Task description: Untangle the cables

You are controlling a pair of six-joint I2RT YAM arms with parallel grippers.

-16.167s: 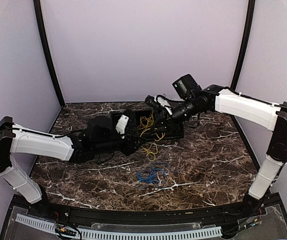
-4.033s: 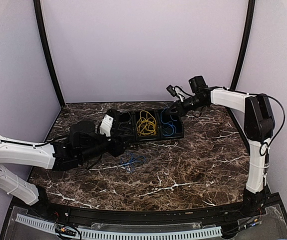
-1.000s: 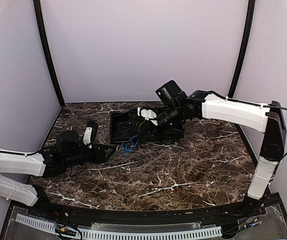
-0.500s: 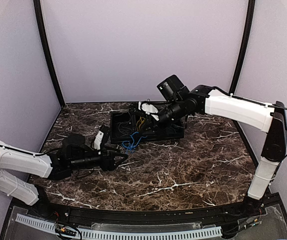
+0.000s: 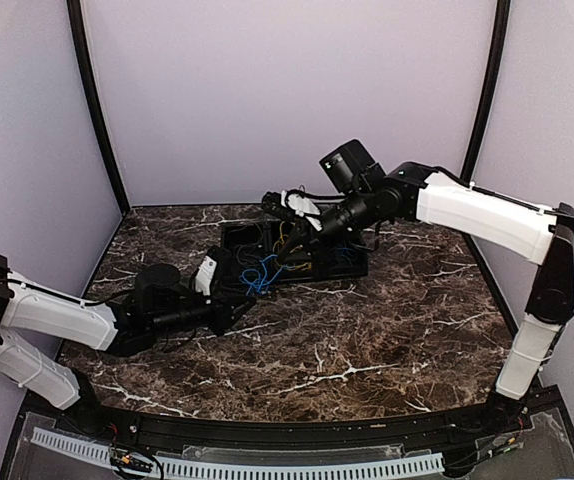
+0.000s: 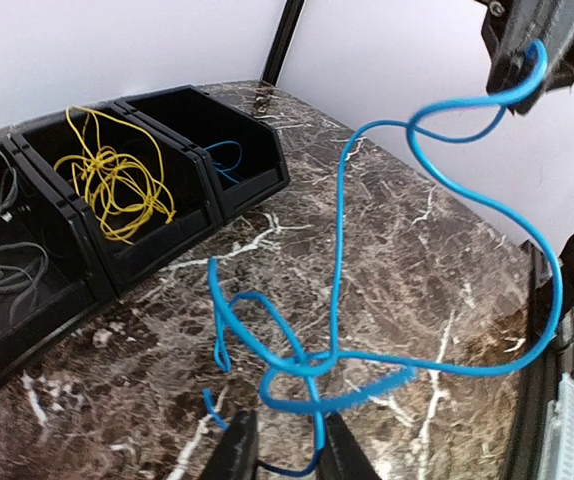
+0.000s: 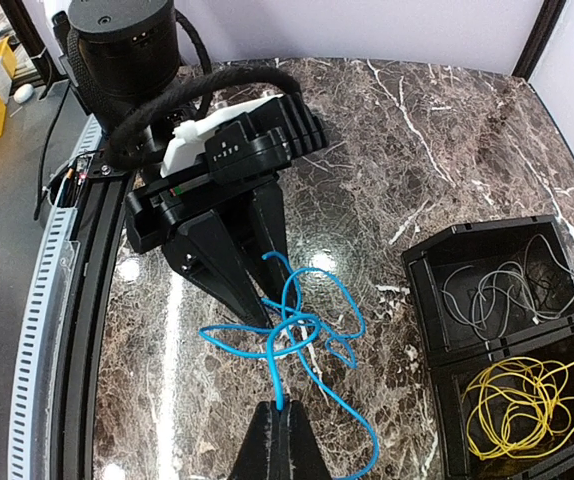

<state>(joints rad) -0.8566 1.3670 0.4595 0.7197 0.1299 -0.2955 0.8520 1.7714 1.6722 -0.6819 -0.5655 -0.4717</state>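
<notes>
At the left gripper (image 6: 287, 445): you want one strand of the blue cable (image 6: 339, 300) nipped, not the whole knot, then a slow pull apart. Jaws narrowly apart, straddling a strand, not clamped. At 1 o'clock the right gripper (image 6: 514, 72) is pinched closed on a bend of the cable. Cable hangs above the table; tray (image 6: 252, 190) at 10 o'clock.
</notes>
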